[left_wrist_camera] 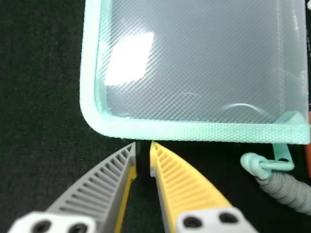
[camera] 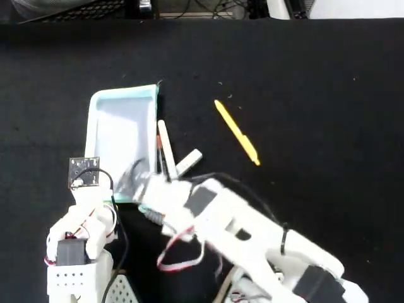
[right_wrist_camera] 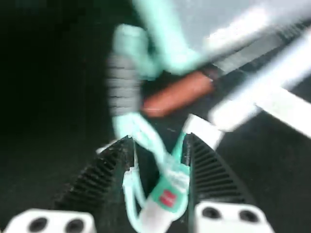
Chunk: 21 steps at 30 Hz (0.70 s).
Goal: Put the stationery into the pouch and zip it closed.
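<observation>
A translucent pouch (camera: 123, 129) with mint-green edging lies flat on the black table. My left gripper (left_wrist_camera: 142, 144) is shut, its tips just short of the pouch's near edge (left_wrist_camera: 194, 131), holding nothing. Beside the pouch's near corner, my right gripper (right_wrist_camera: 158, 141) is open around the mint zipper pull (right_wrist_camera: 165, 187), whose grey ribbed cord (left_wrist_camera: 284, 187) trails from the corner. A white pen (camera: 165, 148), a dark red pen (right_wrist_camera: 177, 94) and a short white stick (camera: 188, 163) lie against the pouch's open side. A yellow pen (camera: 237, 132) lies apart, farther right.
The right arm (camera: 252, 240) stretches in from the near right, with red and white wires (camera: 180, 252) looping beneath it. The left arm (camera: 79, 240) stands at the near left. Black tabletop spreads to the far side and right.
</observation>
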Available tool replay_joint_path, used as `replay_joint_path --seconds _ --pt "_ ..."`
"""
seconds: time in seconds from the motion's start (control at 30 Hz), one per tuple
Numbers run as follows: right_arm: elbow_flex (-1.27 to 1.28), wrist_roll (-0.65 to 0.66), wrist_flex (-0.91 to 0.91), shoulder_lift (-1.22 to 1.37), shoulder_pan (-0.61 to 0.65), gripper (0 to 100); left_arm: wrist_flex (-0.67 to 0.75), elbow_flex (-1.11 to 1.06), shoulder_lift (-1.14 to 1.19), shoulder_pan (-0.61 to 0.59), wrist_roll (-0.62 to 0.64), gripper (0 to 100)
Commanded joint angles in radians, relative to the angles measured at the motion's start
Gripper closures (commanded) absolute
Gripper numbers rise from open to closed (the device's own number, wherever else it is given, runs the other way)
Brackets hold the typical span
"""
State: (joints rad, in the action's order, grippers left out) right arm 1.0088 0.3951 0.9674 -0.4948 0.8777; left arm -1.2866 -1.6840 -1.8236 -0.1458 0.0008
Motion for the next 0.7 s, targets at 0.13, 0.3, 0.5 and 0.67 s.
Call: replay_joint_path --seconds 0.13,0.3,0.5,0.67 --pt "0.036 0.012 0.011 -0.042 0.041 79.9 0.012 -0.015 0.005 0.008 0.005 93" --pt "0.038 0.014 -0.023 -0.01 0.055 77.7 0.012 -0.015 0.005 0.01 0.005 93" --pt "0.05 0.034 -0.11 0.116 0.107 77.7 0.012 -0.015 0.005 0.008 0.005 93" --pt "-0.036 0.04 -0.075 0.248 0.097 78.0 0.012 -0.015 0.005 0.008 0.005 93"
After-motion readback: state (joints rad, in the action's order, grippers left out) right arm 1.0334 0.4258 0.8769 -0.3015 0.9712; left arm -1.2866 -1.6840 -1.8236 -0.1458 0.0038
